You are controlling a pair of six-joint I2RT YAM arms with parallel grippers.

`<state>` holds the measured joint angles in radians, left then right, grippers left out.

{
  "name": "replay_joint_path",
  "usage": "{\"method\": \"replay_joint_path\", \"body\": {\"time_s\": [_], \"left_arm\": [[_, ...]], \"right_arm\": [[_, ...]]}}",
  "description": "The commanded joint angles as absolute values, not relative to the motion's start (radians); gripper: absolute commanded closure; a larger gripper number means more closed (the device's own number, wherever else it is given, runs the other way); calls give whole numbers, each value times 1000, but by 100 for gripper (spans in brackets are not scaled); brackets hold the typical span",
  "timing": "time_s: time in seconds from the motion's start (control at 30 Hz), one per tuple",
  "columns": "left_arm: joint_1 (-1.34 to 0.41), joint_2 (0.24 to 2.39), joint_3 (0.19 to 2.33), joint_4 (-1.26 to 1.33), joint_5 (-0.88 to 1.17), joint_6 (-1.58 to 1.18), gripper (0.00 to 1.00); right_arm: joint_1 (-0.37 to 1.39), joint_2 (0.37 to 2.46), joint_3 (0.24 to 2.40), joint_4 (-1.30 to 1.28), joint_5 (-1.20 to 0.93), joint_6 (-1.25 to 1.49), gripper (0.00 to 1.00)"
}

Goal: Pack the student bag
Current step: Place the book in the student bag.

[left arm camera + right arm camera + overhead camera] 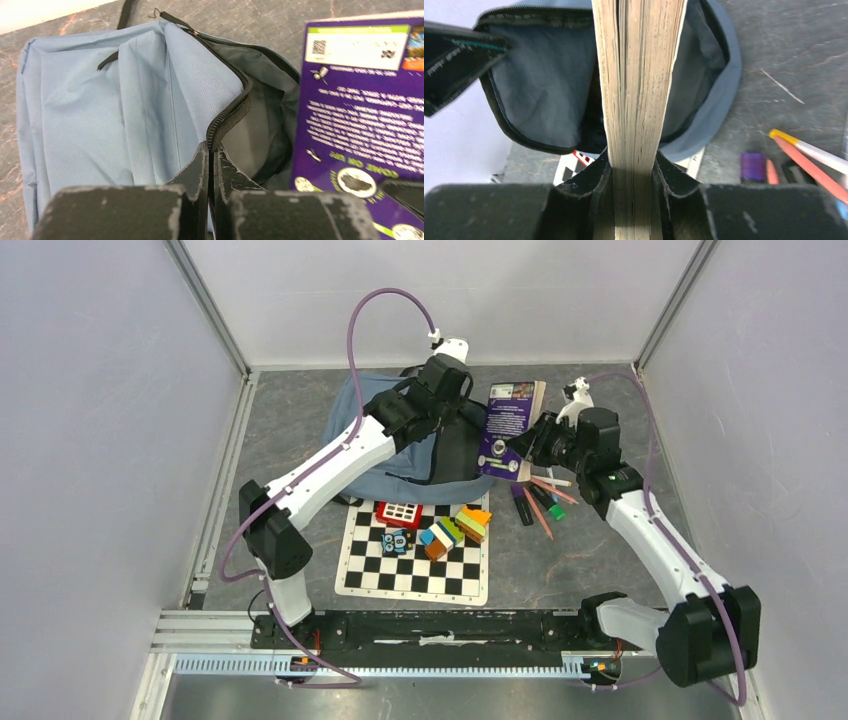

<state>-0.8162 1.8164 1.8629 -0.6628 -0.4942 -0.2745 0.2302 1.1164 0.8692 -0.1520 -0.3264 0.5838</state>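
Note:
The dusty-blue student bag point(352, 430) lies at the back of the table with its main compartment unzipped. My left gripper point(213, 150) is shut on the bag's black zipper edge point(230, 112) and holds the opening up. My right gripper point(633, 162) is shut on a thick book with a purple cover point(508, 425), page edges point(639, 75) toward the camera. The book is tilted at the bag's open mouth point(544, 85), its far end over the opening. The purple cover also shows in the left wrist view point(360, 100).
A chessboard point(415, 558) lies in front of the bag with a red toy piece, a small blue toy and coloured blocks point(455, 530) on it. Pens, pencils and markers point(545, 502) lie on the table right of the board, below the right gripper.

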Motion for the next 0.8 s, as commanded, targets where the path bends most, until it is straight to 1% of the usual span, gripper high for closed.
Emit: {"method": "replay_joint_path", "body": {"time_s": [0.0, 0.07, 0.2, 0.33, 0.5, 0.7, 0.77], "left_arm": [[-797, 1772, 1889, -691, -389, -247, 98], [-786, 1771, 1894, -699, -366, -249, 98], [-756, 1781, 1930, -734, -313, -274, 98], [-733, 1759, 1923, -727, -270, -303, 98], [-698, 1739, 1904, -691, -205, -320, 98], [-667, 1735, 1893, -678, -129, -344, 98], [-663, 1731, 1888, -677, -96, -352, 98]], "right_arm": [[247, 1171, 867, 156, -399, 761, 100], [272, 1203, 852, 204, -401, 808, 100], [334, 1225, 816, 210, -323, 822, 100], [367, 1237, 720, 285, -300, 875, 100], [397, 1295, 687, 306, -304, 909, 100], [434, 1407, 739, 375, -334, 987, 100], [449, 1449, 815, 359, -337, 991, 100]]}}
